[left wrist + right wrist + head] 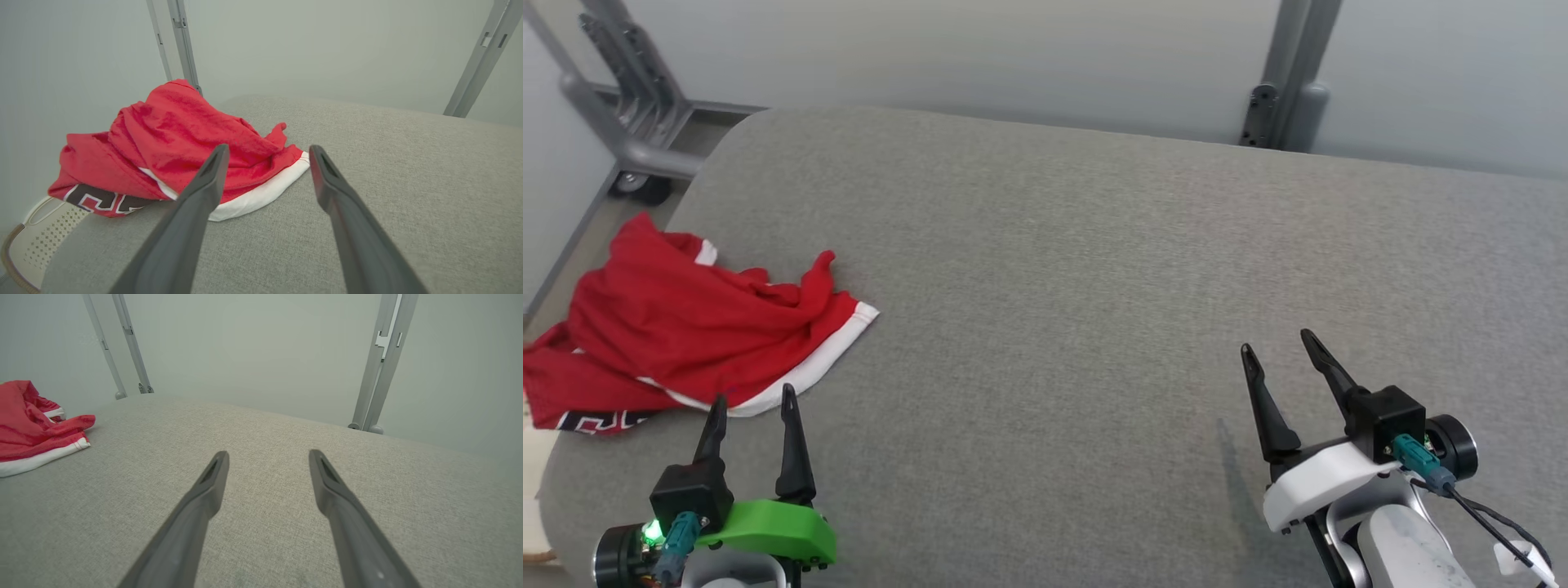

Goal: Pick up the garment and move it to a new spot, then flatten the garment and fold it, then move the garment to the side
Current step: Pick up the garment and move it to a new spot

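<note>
Task at start, no step done. Garment (686,327) lies crumpled at the left edge of the counter (1094,269), part hanging over the side. It is not yet lifted, flattened or folded. Remaining: pick-up, move, flatten, fold, set aside.

Left gripper (752,396): fingers spread, empty, tips near the white hem. Right gripper (1277,343): fingers spread, empty, over bare counter, well apart from the garment.

Left wrist view adds black-and-white lettering on the hanging part and a pale perforated object (41,232) below the edge. Head view shows both grippers and the cloth at once.
</note>
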